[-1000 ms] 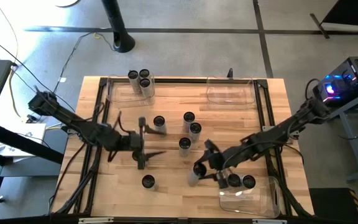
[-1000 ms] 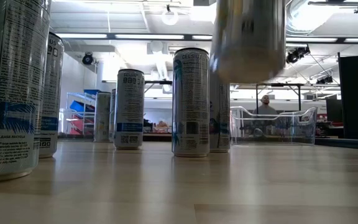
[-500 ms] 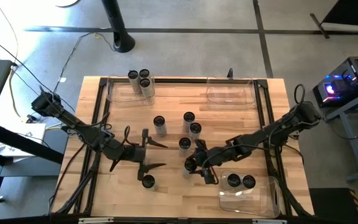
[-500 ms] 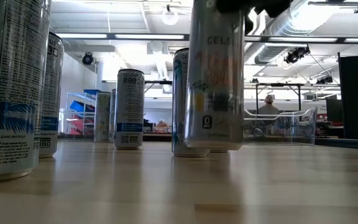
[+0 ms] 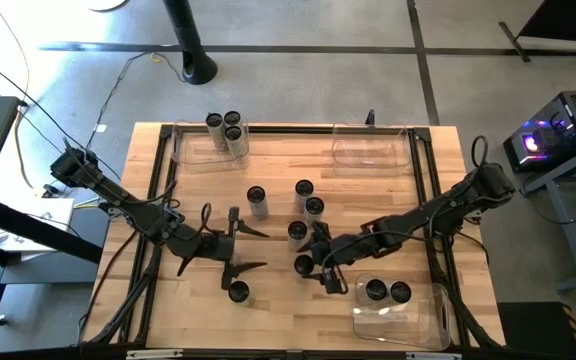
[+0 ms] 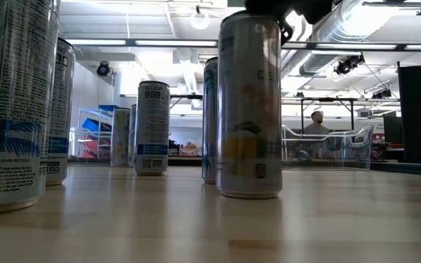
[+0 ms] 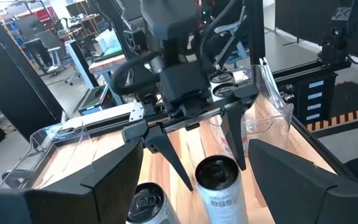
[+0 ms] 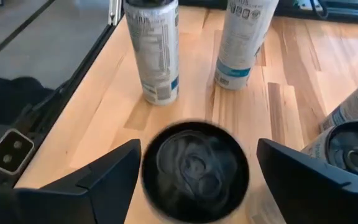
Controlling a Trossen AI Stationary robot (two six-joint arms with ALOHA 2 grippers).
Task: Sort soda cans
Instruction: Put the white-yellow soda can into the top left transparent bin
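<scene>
Nearest the front edge, the clear bin (image 5: pixel 418 318) at the right corner holds two soda cans (image 5: pixel 387 291) side by side, and over on the left a lone can (image 5: pixel 238 292) stands on the bare wood. Just behind it, the left gripper (image 5: pixel 251 249) hangs over the table with its fingers spread wide and nothing between them, the lone can just in front of the nearer fingertip. Now the action: the right gripper (image 5: pixel 320 264) sits at the table's middle front, straddling an upright can (image 5: pixel 304 265) that rests flat on the wood in the low view (image 6: pixel 249 106). The right wrist camera looks down on its dark top (image 8: pixel 195 169) with clear gaps to each finger (so the jaws are parted and not pinching it). Whether either finger brushes the can I cannot tell. Stepping back, a loose cluster of four cans (image 5: pixel 313 208) stands upright in the middle of the table, near one another but apart. At the far edge, three cans (image 5: pixel 227 129) huddle in the right end of the far left bin (image 5: pixel 194 149), while the far right bin (image 5: pixel 372 149) shows only clear plastic. Beyond the table, a person (image 6: pixel 316 123) is visible in the room.
</scene>
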